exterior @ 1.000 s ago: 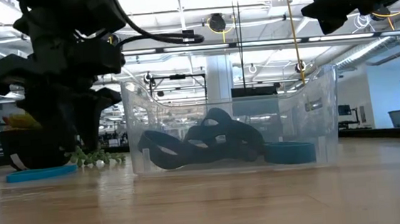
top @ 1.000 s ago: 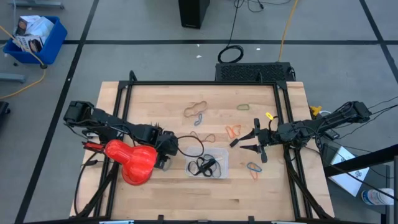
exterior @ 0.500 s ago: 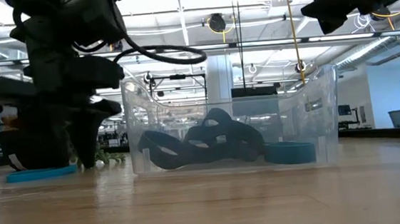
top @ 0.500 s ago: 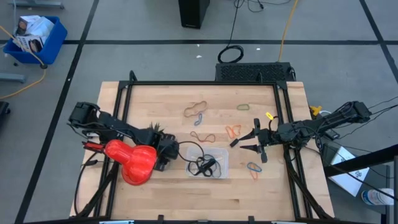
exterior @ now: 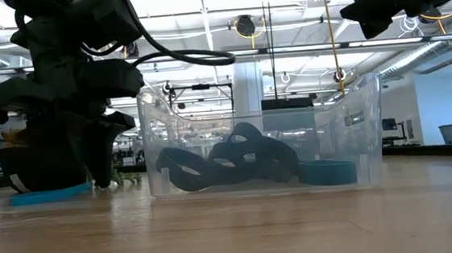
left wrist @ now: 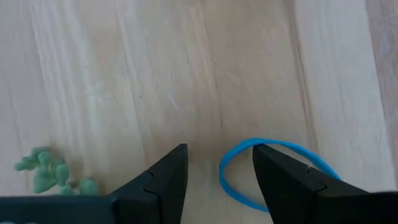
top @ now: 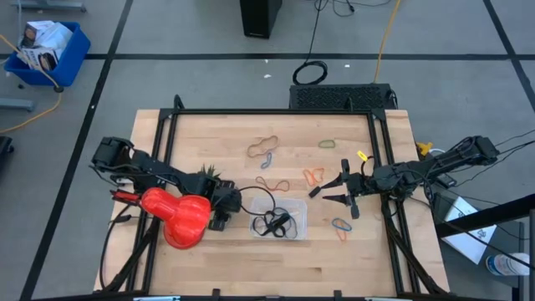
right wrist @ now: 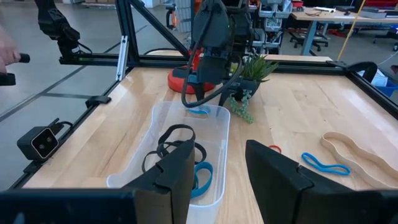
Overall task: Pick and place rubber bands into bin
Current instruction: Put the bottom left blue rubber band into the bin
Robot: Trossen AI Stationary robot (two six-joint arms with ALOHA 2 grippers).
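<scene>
Left gripper [left wrist: 217, 180]: fingers spread, empty, over blue band [left wrist: 273, 168] beside bin [top: 294, 219] near table's middle.
Right gripper [top: 334, 191]: released, waiting by right edge.
Risk: you could pinch off-centre; band slips out.

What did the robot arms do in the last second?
The left gripper came down over a blue rubber band, jaws open, holding nothing. The right gripper and the bands in the bin stayed put.
</scene>
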